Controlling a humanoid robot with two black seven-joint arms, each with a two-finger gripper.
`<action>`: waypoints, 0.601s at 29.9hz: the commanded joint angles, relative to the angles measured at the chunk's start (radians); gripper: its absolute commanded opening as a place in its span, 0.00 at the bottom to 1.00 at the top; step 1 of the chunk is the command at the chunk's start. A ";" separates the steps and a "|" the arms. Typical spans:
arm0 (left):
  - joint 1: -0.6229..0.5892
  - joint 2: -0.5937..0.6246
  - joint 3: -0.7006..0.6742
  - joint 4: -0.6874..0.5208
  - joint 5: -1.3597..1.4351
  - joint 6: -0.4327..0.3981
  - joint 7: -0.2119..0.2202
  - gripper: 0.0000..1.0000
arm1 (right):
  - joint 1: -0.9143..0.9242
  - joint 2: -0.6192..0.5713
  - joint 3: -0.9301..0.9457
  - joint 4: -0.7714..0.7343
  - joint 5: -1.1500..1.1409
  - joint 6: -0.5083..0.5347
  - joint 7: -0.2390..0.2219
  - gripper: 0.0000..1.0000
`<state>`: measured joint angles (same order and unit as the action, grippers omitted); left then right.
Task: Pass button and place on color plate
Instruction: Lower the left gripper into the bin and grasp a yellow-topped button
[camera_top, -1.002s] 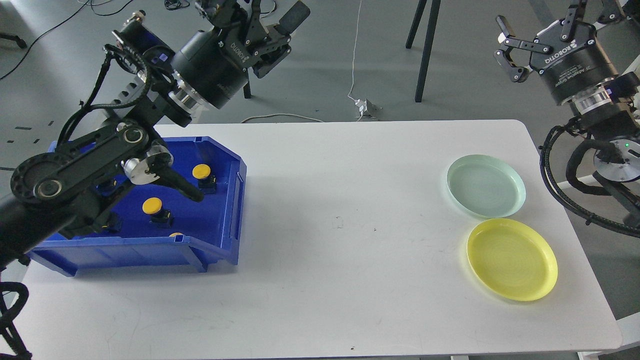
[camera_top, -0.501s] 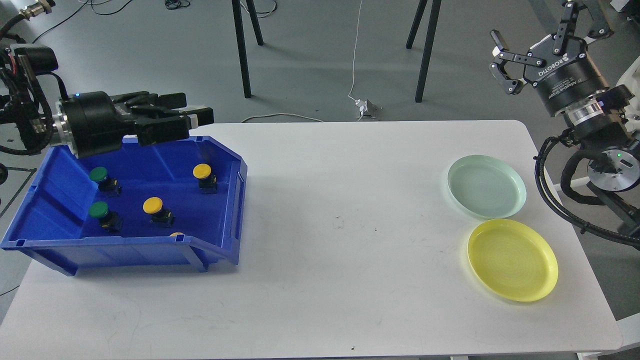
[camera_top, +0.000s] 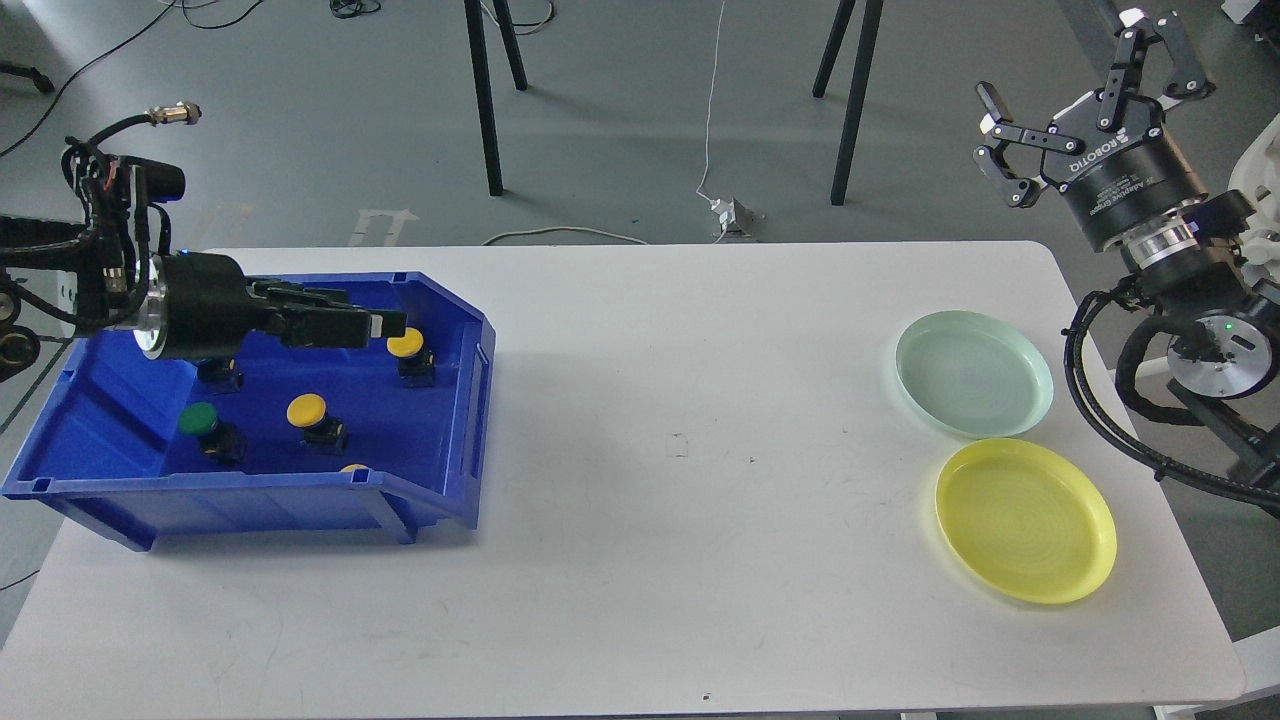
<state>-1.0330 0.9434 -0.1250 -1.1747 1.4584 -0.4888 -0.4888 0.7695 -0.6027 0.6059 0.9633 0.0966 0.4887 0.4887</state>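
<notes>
- Risk first: left gripper (camera_top: 385, 325) hangs well above the blue bin's floor, just left of a yellow button (camera_top: 405, 344) at the far right of the bin. Its fingers overlap; seen side-on, I cannot tell whether a gap remains, and nothing shows between them.
- A sideways approach could knock that button over or push it against the bin's right wall, since the fingertips point right and down from well above cap level.
- Crowding is a second hazard: another yellow button (camera_top: 307, 410) and a green button (camera_top: 198, 419) sit nearer in the bin, and the gripper body hides what lies under it.
- Colour mix-up could follow, with a yellow plate (camera_top: 1025, 520) near right and a pale green plate (camera_top: 973, 372) just beyond it.
- Right gripper (camera_top: 1075, 95) waits wide open and empty, far right, above the floor beyond the table (camera_top: 640, 560).
- Each button stands upright, cap up on a black base, long axis vertical.
</notes>
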 joint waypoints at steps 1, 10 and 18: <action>-0.001 -0.040 0.048 0.084 0.005 0.000 0.000 0.98 | -0.003 0.000 0.000 0.000 0.000 0.000 0.000 0.99; 0.013 -0.113 0.084 0.187 0.083 0.000 0.000 0.98 | -0.016 0.000 0.002 0.000 0.000 0.000 0.000 0.99; 0.014 -0.164 0.149 0.296 0.099 0.030 0.000 0.98 | -0.022 0.000 0.000 0.002 0.000 0.000 0.000 0.99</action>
<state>-1.0178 0.7978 -0.0017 -0.9023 1.5563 -0.4848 -0.4887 0.7475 -0.6028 0.6075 0.9650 0.0965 0.4887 0.4887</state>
